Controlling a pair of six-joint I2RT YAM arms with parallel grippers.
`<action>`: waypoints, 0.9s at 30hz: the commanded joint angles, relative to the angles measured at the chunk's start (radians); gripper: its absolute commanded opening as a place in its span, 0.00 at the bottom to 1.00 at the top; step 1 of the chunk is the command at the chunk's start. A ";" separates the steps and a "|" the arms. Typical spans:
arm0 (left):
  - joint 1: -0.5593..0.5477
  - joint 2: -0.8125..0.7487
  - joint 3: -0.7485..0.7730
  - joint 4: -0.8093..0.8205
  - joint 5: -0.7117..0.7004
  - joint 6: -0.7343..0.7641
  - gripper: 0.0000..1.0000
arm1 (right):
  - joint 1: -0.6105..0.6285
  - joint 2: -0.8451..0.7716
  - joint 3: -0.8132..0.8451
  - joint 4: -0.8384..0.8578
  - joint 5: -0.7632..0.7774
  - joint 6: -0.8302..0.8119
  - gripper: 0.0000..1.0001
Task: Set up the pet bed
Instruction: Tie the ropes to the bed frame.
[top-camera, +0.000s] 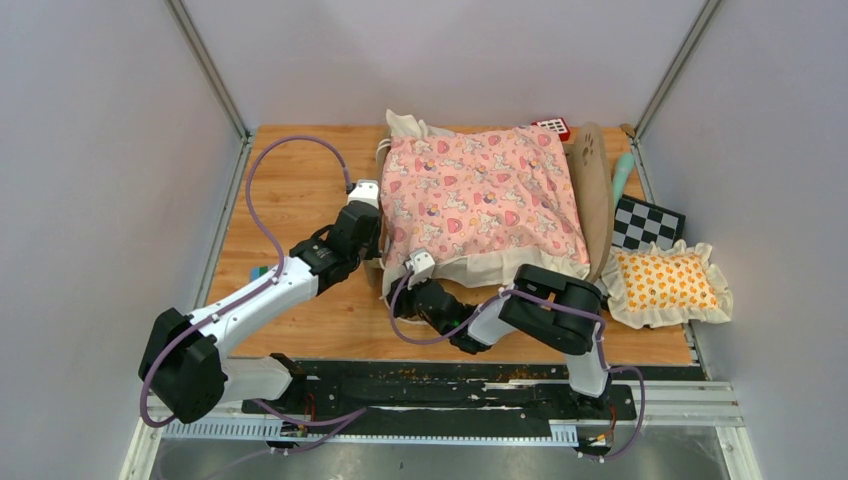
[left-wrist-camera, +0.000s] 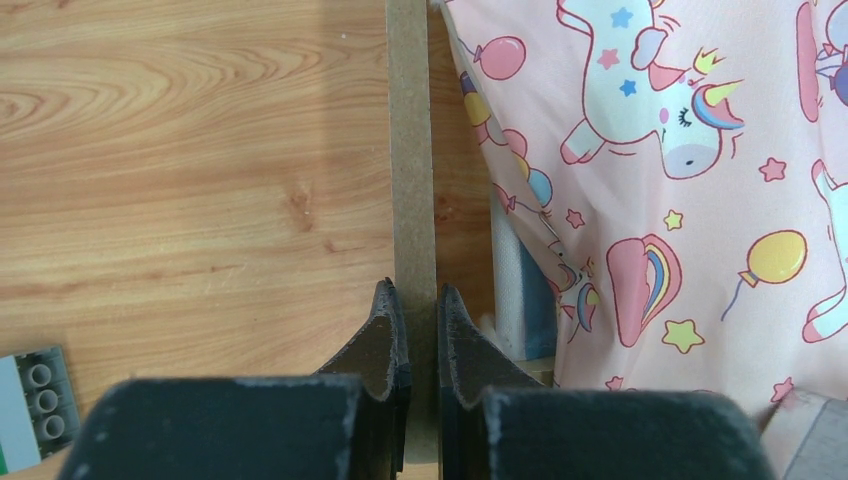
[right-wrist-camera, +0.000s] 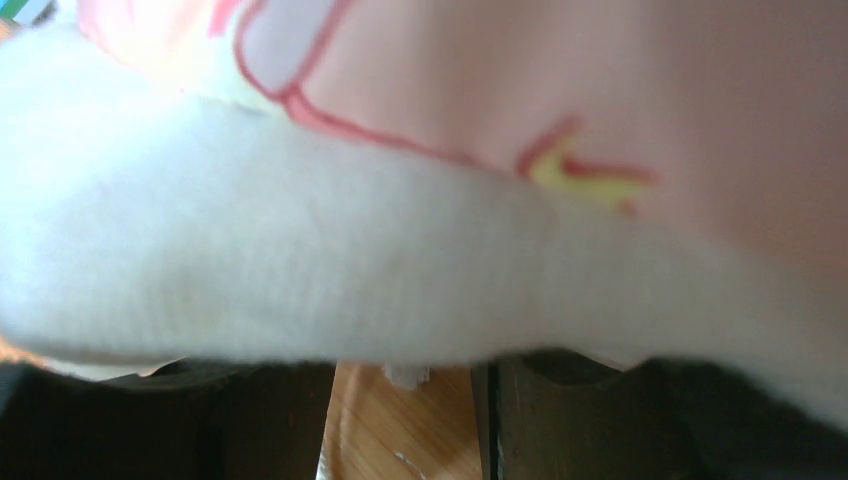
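Observation:
The pet bed stands mid-table, covered by the pink unicorn quilt (top-camera: 480, 195) with its cream ruffle hanging over the near end. The rounded wooden headboard (top-camera: 595, 190) stands up along the bed's right side. My left gripper (top-camera: 374, 248) is shut on the bed frame's thin left side rail (left-wrist-camera: 410, 150); in the left wrist view the gripper (left-wrist-camera: 417, 300) pinches the rail, with the quilt (left-wrist-camera: 680, 200) and striped mattress (left-wrist-camera: 520, 290) to its right. My right gripper (top-camera: 403, 293) is at the bed's near-left corner. In the right wrist view its gripper (right-wrist-camera: 405, 385) has fingers apart under the ruffle (right-wrist-camera: 350, 270).
The small orange-patterned frilled pillow (top-camera: 668, 283) lies at the right wall, beside a black-white checkered board (top-camera: 645, 222). A red block (top-camera: 552, 126) lies behind the bed, and a teal object (top-camera: 621, 170) lies to the right of the headboard. A grey-green brick (left-wrist-camera: 35, 400) lies left of my left gripper.

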 joint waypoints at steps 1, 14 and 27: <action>-0.024 -0.031 0.016 0.010 0.122 0.094 0.00 | -0.009 0.025 0.069 -0.183 0.038 -0.016 0.48; -0.024 -0.021 0.017 0.020 0.126 0.092 0.00 | 0.067 0.056 0.172 -0.533 0.128 0.031 0.09; -0.024 -0.023 0.021 0.020 0.122 0.093 0.00 | 0.152 -0.067 0.032 -0.565 0.020 0.153 0.00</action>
